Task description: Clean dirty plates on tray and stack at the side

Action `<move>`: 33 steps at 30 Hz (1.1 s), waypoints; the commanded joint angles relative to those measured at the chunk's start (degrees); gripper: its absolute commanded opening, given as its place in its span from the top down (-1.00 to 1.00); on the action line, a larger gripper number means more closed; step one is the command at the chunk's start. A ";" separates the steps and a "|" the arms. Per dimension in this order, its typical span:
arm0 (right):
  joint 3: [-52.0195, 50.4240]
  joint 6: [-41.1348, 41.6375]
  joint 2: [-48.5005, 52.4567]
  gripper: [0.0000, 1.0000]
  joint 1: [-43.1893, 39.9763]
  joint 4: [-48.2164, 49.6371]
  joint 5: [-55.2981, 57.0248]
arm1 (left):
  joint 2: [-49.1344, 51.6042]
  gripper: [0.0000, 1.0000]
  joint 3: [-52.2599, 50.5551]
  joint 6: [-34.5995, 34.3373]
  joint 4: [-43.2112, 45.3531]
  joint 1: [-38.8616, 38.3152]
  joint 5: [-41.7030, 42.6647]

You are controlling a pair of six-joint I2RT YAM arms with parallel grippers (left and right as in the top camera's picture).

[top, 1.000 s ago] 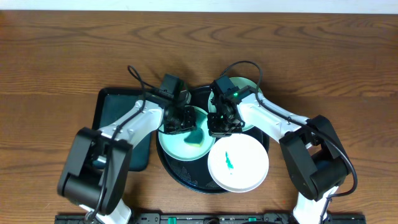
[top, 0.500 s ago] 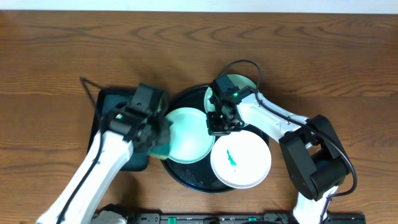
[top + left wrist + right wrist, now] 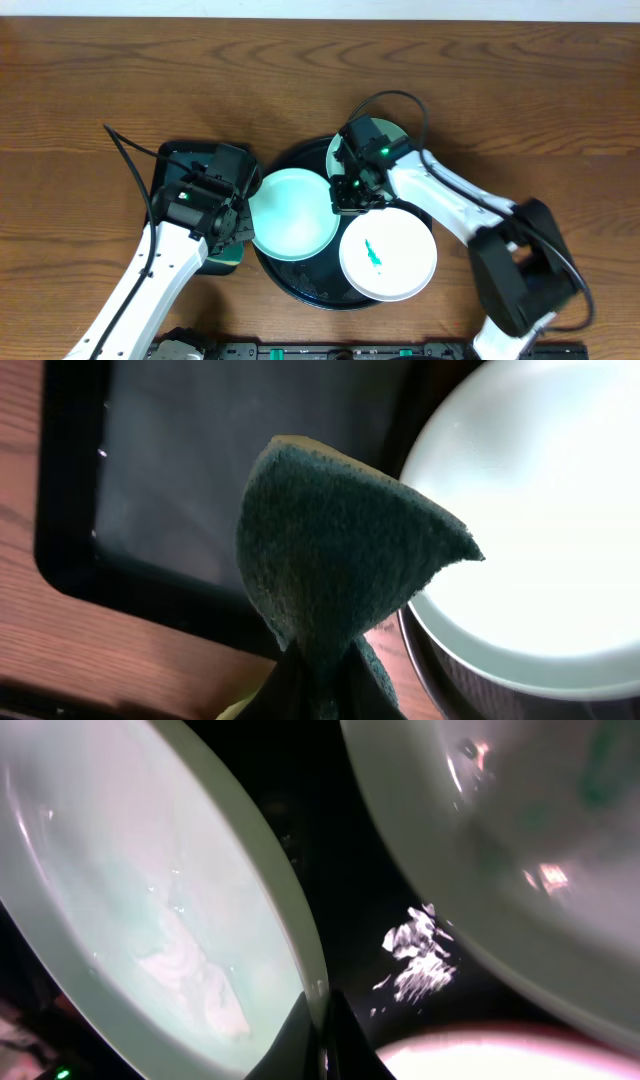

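Pinching tight, the right gripper (image 3: pixel 348 198) is clenched on the three o'clock rim of the mint plate (image 3: pixel 292 215), and the wrist view shows both fingertips closed on that thin edge. That plate looks clean and sits at nine o'clock on the round tray (image 3: pixel 300 292), reaching out to the tray's left rim. Over on the other side, the left gripper (image 3: pixel 318 685) is clamped on a dark green sponge (image 3: pixel 335 560), which hangs over the four o'clock corner of the rectangular tray (image 3: pixel 178 162), just beside the plate. At five o'clock on the round tray lies the white plate (image 3: pixel 400 270), a green smear (image 3: pixel 370 257) at its centre. At one o'clock, the second mint plate (image 3: pixel 396 132) peeks out, mostly hidden under the right arm.
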 commanded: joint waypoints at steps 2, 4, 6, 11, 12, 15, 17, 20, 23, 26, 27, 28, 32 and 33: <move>1.49 2.29 -7.39 0.97 -0.72 -2.12 1.62 | 1.38 0.86 -0.09 -1.07 0.63 0.20 -4.76; 1.49 2.16 -9.99 0.97 -1.22 -3.37 2.75 | 2.19 0.86 -0.09 -1.44 1.20 0.61 -5.31; 1.49 2.34 -12.52 0.97 -1.68 -5.05 5.46 | 3.08 0.86 -0.09 -1.53 1.97 1.51 -5.55; 1.49 9.05 -17.57 0.97 -2.84 -14.40 17.00 | 4.90 0.86 -0.09 -1.46 2.56 5.27 -5.55; 1.49 10.51 -18.12 0.98 -3.17 -17.22 18.58 | 5.09 0.85 -0.09 -1.46 2.47 6.08 -5.55; 1.49 12.50 -18.56 0.97 -3.93 -25.18 19.54 | 5.31 0.85 -0.09 -1.22 2.34 8.04 -5.53; 1.49 12.50 -18.43 0.97 -3.91 -29.70 19.19 | 5.31 0.86 -0.09 -1.07 2.38 8.92 -5.51; 1.42 9.49 -18.43 0.98 -3.89 -33.66 14.43 | 5.31 0.85 -0.09 -1.07 2.58 9.77 -5.53; 1.42 1.84 -18.43 0.98 -3.78 -32.09 3.80 | 5.31 0.86 -0.09 -1.07 2.84 9.81 -5.53; 1.40 -0.68 -18.43 0.97 -3.67 -27.76 -2.19 | 5.31 0.85 -0.09 -1.05 2.78 9.84 -5.53; 1.31 -0.70 -18.43 0.97 -3.67 -25.14 -3.37 | 5.31 0.86 -0.09 -1.05 2.73 9.81 -5.53; 1.22 -0.92 -18.43 0.98 -3.67 -23.34 -3.96 | 5.31 0.86 -0.09 -1.07 2.71 9.84 -5.53; 0.87 -3.19 -18.43 0.97 -3.58 -14.82 -6.36 | 5.31 0.86 -0.09 -1.07 2.73 9.84 -5.53; 0.87 -4.20 -18.43 0.97 -3.45 -12.39 -6.34 | 5.31 0.86 -0.09 -1.07 2.84 9.84 -5.55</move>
